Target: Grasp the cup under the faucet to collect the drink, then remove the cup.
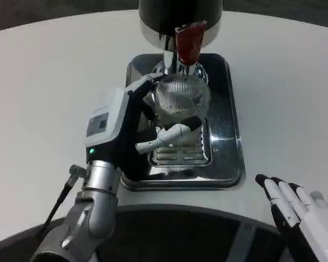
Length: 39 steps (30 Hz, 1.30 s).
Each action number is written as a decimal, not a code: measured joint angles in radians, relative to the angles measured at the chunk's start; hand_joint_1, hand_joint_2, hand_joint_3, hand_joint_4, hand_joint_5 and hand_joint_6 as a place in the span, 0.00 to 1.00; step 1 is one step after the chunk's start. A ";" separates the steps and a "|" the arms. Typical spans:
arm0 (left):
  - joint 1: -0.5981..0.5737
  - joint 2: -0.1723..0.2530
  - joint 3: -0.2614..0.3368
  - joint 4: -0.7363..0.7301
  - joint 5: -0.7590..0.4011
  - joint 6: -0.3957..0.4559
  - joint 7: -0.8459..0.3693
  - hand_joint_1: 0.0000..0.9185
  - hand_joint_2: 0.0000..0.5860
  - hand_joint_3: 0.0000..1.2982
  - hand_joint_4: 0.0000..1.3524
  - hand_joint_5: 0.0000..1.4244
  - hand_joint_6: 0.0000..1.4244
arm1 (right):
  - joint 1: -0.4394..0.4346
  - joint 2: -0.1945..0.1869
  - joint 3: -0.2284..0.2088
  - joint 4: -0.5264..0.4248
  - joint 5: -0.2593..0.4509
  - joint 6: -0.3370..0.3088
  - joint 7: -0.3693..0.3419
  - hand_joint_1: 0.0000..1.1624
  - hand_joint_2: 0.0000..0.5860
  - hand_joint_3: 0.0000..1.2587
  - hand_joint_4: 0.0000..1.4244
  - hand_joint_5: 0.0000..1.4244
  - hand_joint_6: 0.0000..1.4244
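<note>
Gripping the clear ribbed cup [181,97], the left hand [153,117] wraps its white and black fingers round the wall. That cup stands upright, mouth up, right under the faucet [187,45] with its dark red handle, above the slotted grate of the shiny steel drip tray [232,131]. Over at the white desk [44,82] edge, the right hand [298,210] hovers empty, fingers straight and spread.

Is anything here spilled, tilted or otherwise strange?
Nothing stands out. The cup stands upright on the drip tray under the red faucet lever, held by the left hand. No spill is visible on the white table.
</note>
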 measured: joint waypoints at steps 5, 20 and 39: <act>0.000 0.007 0.000 0.010 -0.021 -0.027 -0.047 0.15 0.00 0.21 0.20 0.44 0.71 | -0.001 0.001 0.010 0.006 -0.001 0.000 0.000 0.60 0.54 0.00 0.00 0.00 0.00; 0.106 0.066 0.045 -0.145 -0.094 -0.100 -0.139 0.09 0.00 0.24 0.22 0.44 0.71 | -0.003 0.002 0.014 0.017 -0.002 0.000 -0.008 0.60 0.54 0.00 0.00 0.00 0.00; 0.322 0.274 0.274 -0.616 -0.518 -0.052 -0.696 0.00 0.00 0.10 0.00 0.12 0.14 | -0.069 -0.001 0.030 0.039 -0.009 0.001 0.004 0.60 0.54 0.00 0.00 0.00 0.00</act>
